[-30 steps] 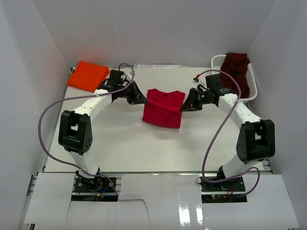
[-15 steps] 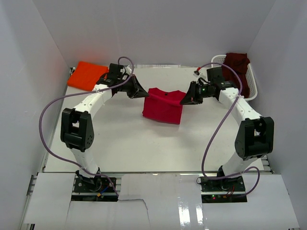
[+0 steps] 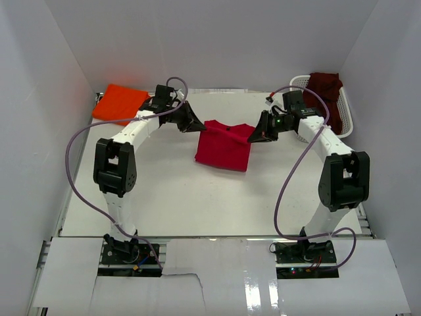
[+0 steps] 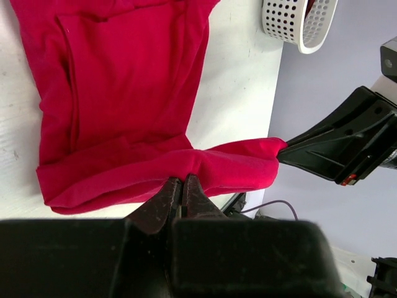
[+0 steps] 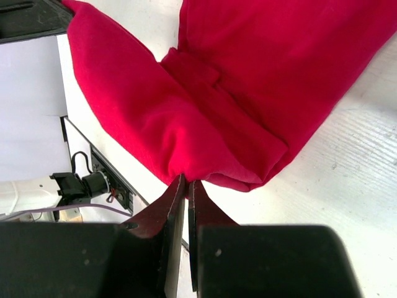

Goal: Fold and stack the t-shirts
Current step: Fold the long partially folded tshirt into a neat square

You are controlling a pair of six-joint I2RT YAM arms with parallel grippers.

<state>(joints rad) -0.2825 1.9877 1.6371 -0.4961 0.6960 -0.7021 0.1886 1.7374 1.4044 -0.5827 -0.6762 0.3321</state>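
A bright red t-shirt (image 3: 223, 148) lies partly on the table, its near edge lifted between the two arms. My left gripper (image 3: 198, 126) is shut on the shirt's left near corner; in its wrist view the jaws pinch the red cloth (image 4: 124, 112) at its folded hem. My right gripper (image 3: 250, 139) is shut on the right near corner, the red shirt (image 5: 248, 87) bunched at its tips (image 5: 187, 181). An orange t-shirt (image 3: 120, 103) lies folded at the far left. A dark maroon t-shirt (image 3: 325, 95) hangs in the basket.
A white lattice basket (image 3: 346, 122) stands at the far right, also showing as the basket (image 4: 298, 25) in the left wrist view. White walls close in on three sides. Purple cables loop from both arms.
Both grippers have carried the red shirt's held edge away from the arm bases, toward the back of the table. The hanging cloth is about as high as before.
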